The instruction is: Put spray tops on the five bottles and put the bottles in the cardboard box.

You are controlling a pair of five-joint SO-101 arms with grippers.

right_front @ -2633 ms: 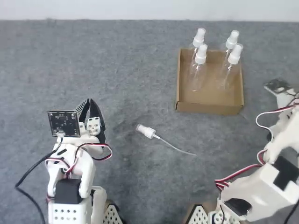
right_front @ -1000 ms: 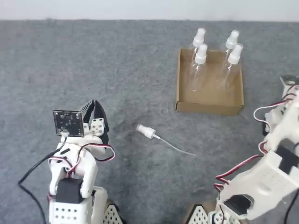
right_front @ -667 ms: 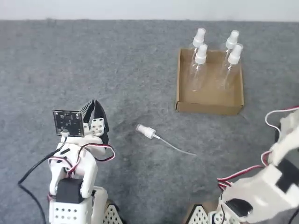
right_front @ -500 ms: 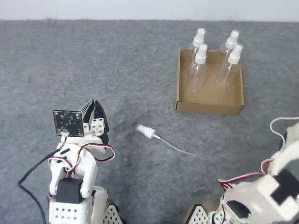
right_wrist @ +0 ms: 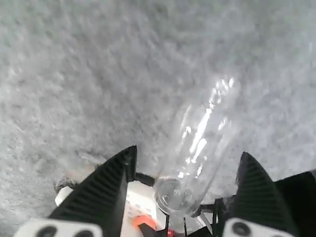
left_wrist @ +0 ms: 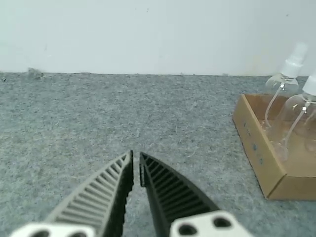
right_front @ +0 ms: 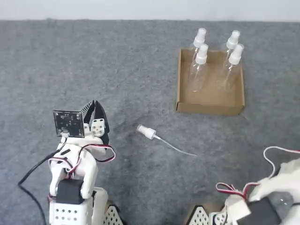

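A grey, felt-like covering spreads over the whole work surface, its nap fuzzy and faintly mottled; at the far edge it meets a plain pale wall along a straight seam; in the left wrist view that wall rises bare and off-white, and a few loose tufts of fibre sit at the seam toward one end; the light is soft and even, leaving only faint, blurred shadows on the grey; in the right wrist view the nap looks coarse and bright.

Four capped bottles; one uncapped bottle; one loose spray top; one cardboard box; two arms.
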